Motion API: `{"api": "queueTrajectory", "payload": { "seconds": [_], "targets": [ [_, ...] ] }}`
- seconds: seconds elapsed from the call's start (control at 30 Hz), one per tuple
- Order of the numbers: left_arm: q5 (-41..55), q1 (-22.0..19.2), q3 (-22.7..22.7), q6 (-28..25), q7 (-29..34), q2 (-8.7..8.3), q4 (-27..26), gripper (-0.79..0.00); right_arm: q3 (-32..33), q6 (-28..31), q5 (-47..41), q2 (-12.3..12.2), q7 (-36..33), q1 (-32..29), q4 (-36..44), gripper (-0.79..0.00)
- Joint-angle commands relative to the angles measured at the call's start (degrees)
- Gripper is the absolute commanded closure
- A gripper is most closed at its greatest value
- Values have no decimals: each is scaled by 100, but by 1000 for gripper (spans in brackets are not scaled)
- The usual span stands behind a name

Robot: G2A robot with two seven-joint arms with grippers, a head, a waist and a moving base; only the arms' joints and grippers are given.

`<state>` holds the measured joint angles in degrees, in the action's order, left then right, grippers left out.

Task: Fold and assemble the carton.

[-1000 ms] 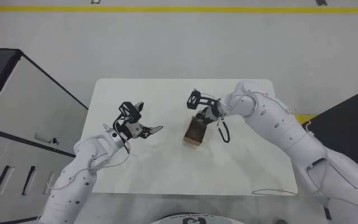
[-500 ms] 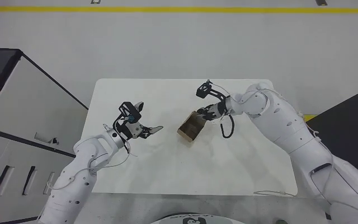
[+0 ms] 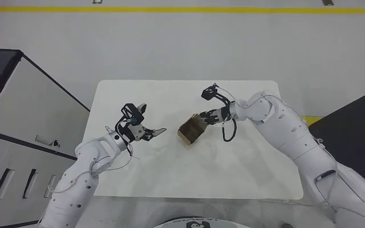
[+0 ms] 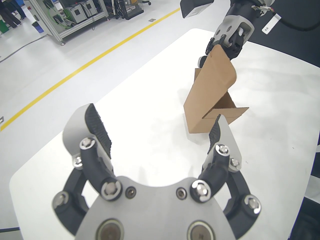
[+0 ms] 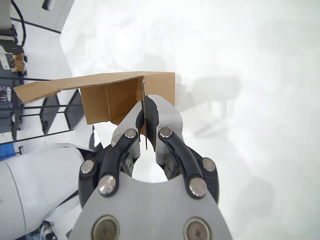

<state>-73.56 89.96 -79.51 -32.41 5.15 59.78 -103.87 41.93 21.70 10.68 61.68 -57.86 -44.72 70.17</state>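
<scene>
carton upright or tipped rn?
Tipped. The carton slants, its low end down at the table and its top edge pinched in the right end effector.

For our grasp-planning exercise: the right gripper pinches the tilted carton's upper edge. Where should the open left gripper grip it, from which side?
Probably the loose flap at the carton's open lower end, coming from the left gripper's own side: it is thin, juts out free, and lies away from the right gripper's pinch.

No readable text, number or sign anywhere. Small white paper tag (image 4: 271, 23) hanging at right arm's wrist: tiny dark marks, illegible.
</scene>
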Motion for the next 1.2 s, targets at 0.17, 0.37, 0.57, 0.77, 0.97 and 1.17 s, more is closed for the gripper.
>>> {"api": "queueTrajectory", "payload": {
  "seconds": [0.17, 0.37, 0.57, 0.77, 0.97, 1.17],
  "targets": [
    [0, 0, 0, 0, 0, 0, 0, -785, 397, -535, -606, -93, 306, -468, 185, 0],
    [0, 0, 0, 0, 0, 0, 0, -785, 736, -993, -762, -206, 337, -825, 527, 0],
    [0, 0, 0, 0, 0, 0, 0, -785, 1048, -1978, -580, -323, 513, -1246, 1138, 0],
    [0, 0, 0, 0, 0, 0, 0, -785, 1143, -2333, -522, -358, 552, -1398, 1366, 0],
    [0, 0, 0, 0, 0, 0, 0, -785, 1143, -2333, -522, -358, 552, -1398, 1366, 0],
    [0, 0, 0, 0, 0, 0, 0, -785, 1322, -2710, -773, -363, 1112, -1787, 1589, 0]
  ]
}}
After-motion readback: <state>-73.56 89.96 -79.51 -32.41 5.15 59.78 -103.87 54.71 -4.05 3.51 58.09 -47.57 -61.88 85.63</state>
